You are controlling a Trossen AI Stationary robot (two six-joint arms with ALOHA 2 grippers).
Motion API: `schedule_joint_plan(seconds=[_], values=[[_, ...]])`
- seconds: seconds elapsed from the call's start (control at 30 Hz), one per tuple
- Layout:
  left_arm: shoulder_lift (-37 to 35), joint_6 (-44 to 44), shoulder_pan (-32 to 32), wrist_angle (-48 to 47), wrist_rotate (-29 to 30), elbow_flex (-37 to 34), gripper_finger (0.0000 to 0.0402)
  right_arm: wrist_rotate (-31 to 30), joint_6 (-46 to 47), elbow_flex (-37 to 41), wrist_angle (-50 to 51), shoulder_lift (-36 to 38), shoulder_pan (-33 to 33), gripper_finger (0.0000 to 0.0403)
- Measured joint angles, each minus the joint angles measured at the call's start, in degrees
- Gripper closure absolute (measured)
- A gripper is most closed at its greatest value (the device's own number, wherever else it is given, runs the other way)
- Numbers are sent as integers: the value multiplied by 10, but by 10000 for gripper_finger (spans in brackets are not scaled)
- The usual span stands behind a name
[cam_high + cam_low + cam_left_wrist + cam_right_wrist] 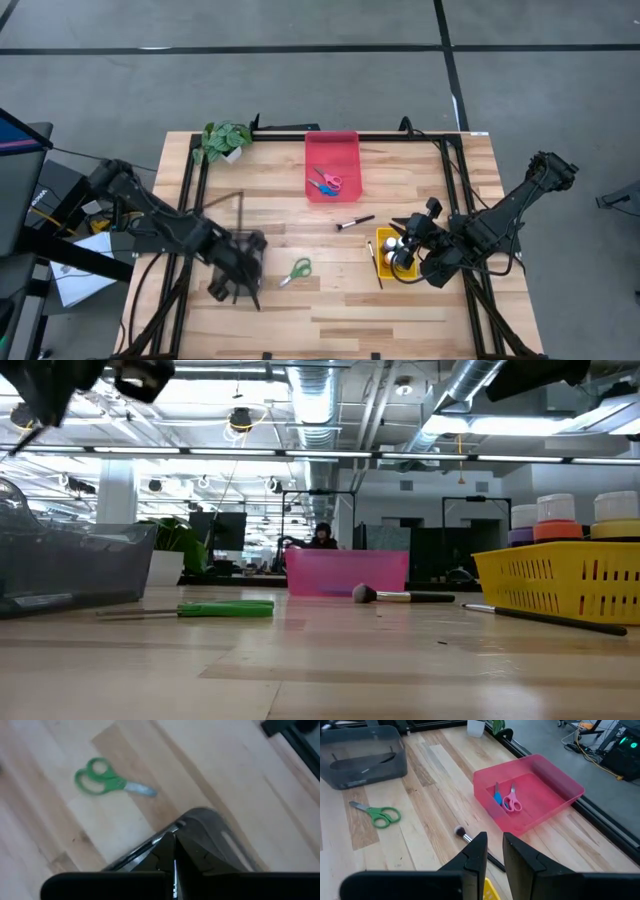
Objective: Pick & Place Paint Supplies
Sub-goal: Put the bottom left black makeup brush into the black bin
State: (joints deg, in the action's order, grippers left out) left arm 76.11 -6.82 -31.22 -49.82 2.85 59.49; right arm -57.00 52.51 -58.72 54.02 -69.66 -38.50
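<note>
- The green scissors (225, 609) are seen nearest in the low view, lying flat on the table (400, 180) with the blades shut.
- From above, they are placed at about 7 o'clock from the table's middle, just beside the grey tray (222, 245), which is at their 9 o'clock.
- The pink scissors (511, 802) and blue scissors (497, 797) are laid side by side in the red tray (570, 785), at the table's 12 o'clock edge.
- A round-headed brush (355, 222) is left on bare wood between the red tray and the yellow tray (383, 240).
- A thin dark brush (378, 272) is laid on the table just beside the yellow tray, at its 9 o'clock side.
- Capped paint bottles (555, 520) are stood upright in the yellow tray, at about 4 o'clock from the table's middle.
- The right gripper (494, 855) is held above the yellow tray, its claw set narrow with a slim gap and nothing seen gripped.
- The left gripper (173, 857) is held over the grey tray's 6 o'clock side, well above the wood, with its claw pressed together.
- Whether anything thin is pinched in the left claw cannot be told.
- A potted plant (225, 140) is stood at the table's 10 o'clock corner, well apart from both grippers.
</note>
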Motion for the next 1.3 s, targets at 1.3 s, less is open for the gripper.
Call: schedule_joint_plan(seconds=[1.3], values=[[-195, -95, 64, 360, -119, -320, 401, 2, 0, 0, -1, 0, 24, 346]])
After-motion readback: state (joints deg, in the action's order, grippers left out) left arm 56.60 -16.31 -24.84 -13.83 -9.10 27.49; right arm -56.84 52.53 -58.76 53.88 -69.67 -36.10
